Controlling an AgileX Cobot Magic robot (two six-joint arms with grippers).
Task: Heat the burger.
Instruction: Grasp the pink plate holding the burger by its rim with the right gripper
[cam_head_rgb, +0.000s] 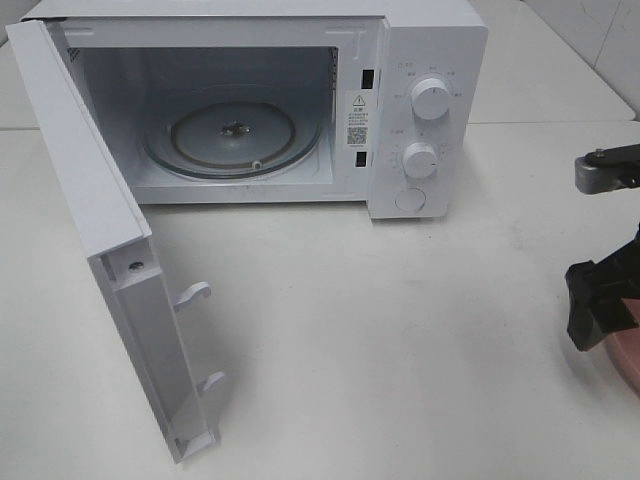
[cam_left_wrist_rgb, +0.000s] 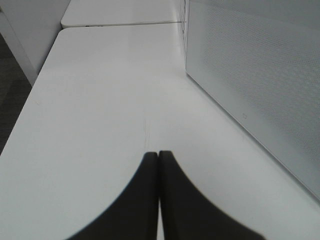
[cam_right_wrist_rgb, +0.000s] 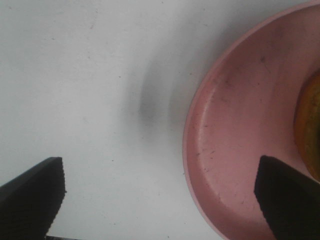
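Right wrist: claw (cam_right_wrist_rgb: 159, 165) astride plate rim (cam_right_wrist_rgb: 189, 150)

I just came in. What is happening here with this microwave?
The microwave stands with its door open and no food inside. The right gripper is open over the rim of the plate, where the burger sits; it holds nothing. The left gripper is shut and empty, well above the table.

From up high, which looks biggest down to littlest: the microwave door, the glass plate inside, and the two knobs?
1. Microwave door, though it is also nearest the camera.
2. Glass plate.
3. Upper knob and lower knob: they look about alike, so I won't rank them.
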